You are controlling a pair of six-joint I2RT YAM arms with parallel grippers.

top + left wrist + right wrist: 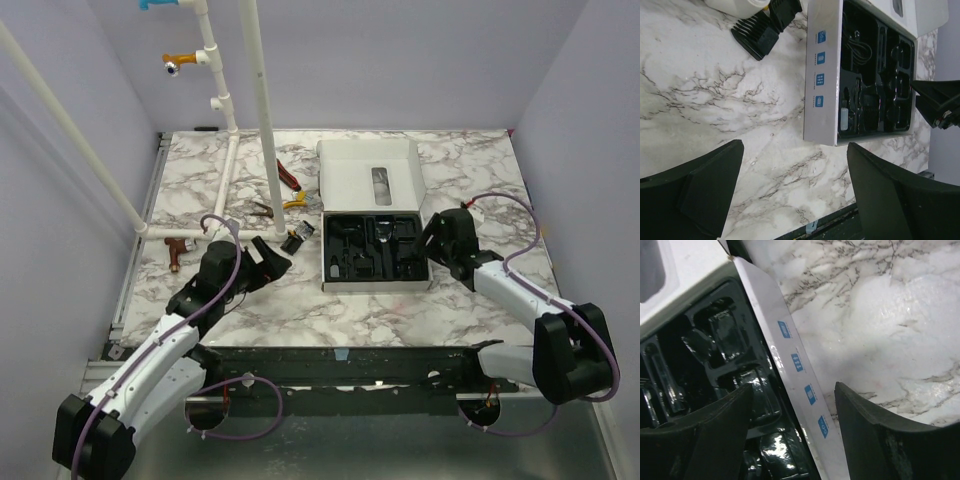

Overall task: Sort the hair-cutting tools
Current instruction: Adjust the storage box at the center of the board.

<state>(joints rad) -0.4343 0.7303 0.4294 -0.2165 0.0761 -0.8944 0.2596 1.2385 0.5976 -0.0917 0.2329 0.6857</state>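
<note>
Left tool (pixel 792 197): jaws spread wide, nothing between them, only bare marble worktop (pixel 715 100) below. Ahead of it a black comb guard (pixel 756 36) lies flat on the worktop. A second black piece (pixel 786 10) sits right against it; cannot tell whether they touch. Both are outside the box (pixel 822 75), near its left wall.

Right tool (pixel 792 440): jaws spread and straddling the right side wall of the box, one finger over the black tray (pixel 715 340), the other over the worktop. Cannot tell whether either finger touches the wall.

The tray fills the box and has several compartments. A clipper-shaped middle one is empty. The black pieces in the tray are too dark to tell apart. The white lid (pixel 345 180) lies open on the far side of the box.

Further out, red- and yellow-handled hand tools (pixel 290 190) lie near the lid's left edge. A reddish-brown T-shaped piece (pixel 177 248) lies at the far left, by the white pipe frame (pixel 262 100).
</note>
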